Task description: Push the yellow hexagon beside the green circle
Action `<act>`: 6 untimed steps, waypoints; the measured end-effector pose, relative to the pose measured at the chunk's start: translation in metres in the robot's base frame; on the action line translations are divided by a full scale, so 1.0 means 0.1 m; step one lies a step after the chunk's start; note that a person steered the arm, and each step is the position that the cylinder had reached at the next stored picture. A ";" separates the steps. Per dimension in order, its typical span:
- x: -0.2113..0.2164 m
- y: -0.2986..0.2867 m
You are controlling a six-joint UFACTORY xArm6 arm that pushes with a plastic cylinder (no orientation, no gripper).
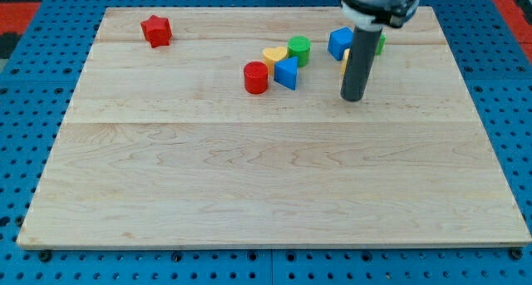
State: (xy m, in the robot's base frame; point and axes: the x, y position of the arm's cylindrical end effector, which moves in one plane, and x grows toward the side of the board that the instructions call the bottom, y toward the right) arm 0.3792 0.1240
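The green circle (299, 49) stands near the view's top centre, touching a yellow heart (273, 55) on its left. Only a sliver of a yellow block (344, 63) shows at the left edge of my rod, its shape hidden; it lies about 50 px to the right of the green circle. My tip (353, 99) rests on the wooden board (249, 177), just below that yellow sliver and to the right of the blue triangle (287, 72).
A red cylinder (256, 77) sits left of the blue triangle. A blue block (339, 42) lies just left of my rod, and a green block (381, 43) peeks out on the rod's right. A red star (155, 30) is at the top left.
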 end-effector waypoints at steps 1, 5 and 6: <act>-0.34 0.00; -0.77 0.38; -0.83 -0.20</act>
